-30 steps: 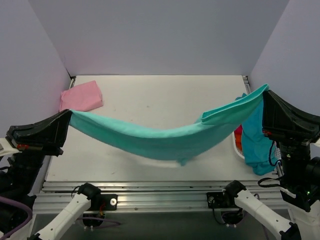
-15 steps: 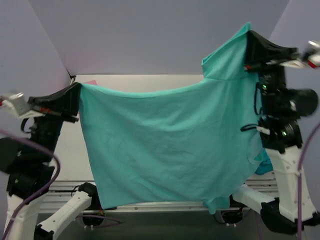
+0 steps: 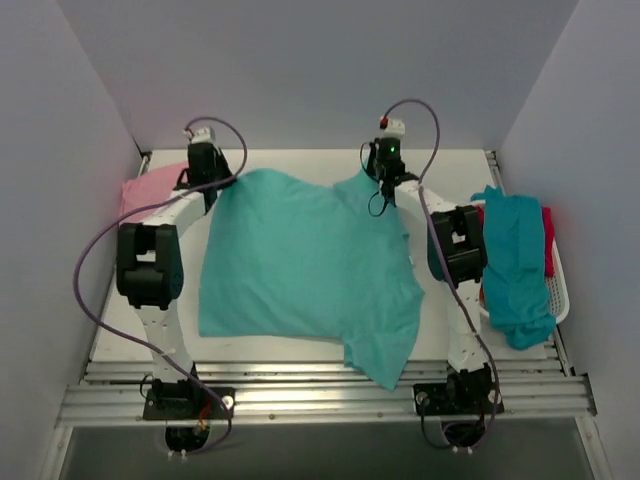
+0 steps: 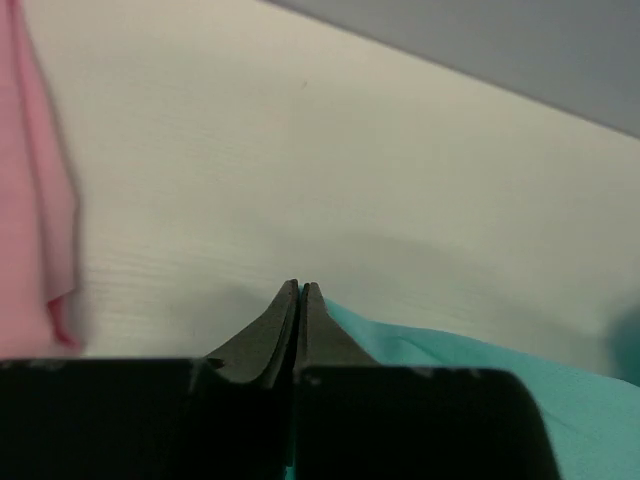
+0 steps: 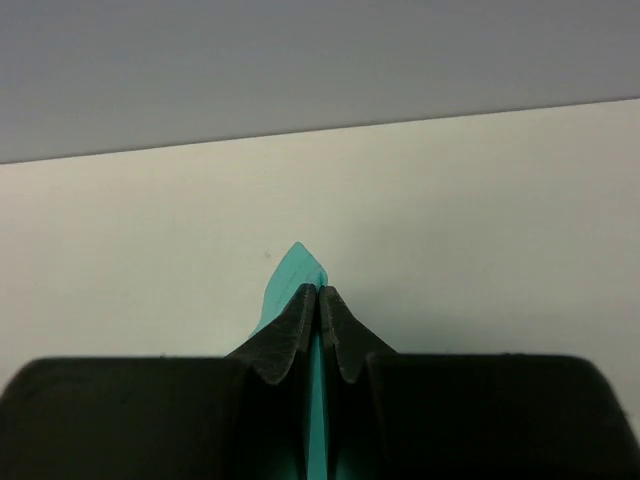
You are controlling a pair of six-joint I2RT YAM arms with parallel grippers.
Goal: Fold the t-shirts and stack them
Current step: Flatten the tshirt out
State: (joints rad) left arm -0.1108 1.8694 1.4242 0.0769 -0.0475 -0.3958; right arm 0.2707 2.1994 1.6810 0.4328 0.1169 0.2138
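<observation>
Mint-teal t-shirt (image 3: pixel 300 260) is spread flat mid-table, not yet folded, far corners clamped by left gripper (image 4: pixel 300 290) at 11 and right gripper (image 5: pixel 318 292) at 1; pink t-shirt (image 3: pixel 150 190) is folded at 10, other t-shirts (image 3: pixel 515 260) are heaped in basket (image 3: pixel 562 295) at 3.

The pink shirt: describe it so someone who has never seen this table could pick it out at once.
Start at the white table and go to its far left corner. The pink shirt lies there as a small folded bundle, just left of the spread mint-teal shirt. It is the only pink thing on the table.
</observation>
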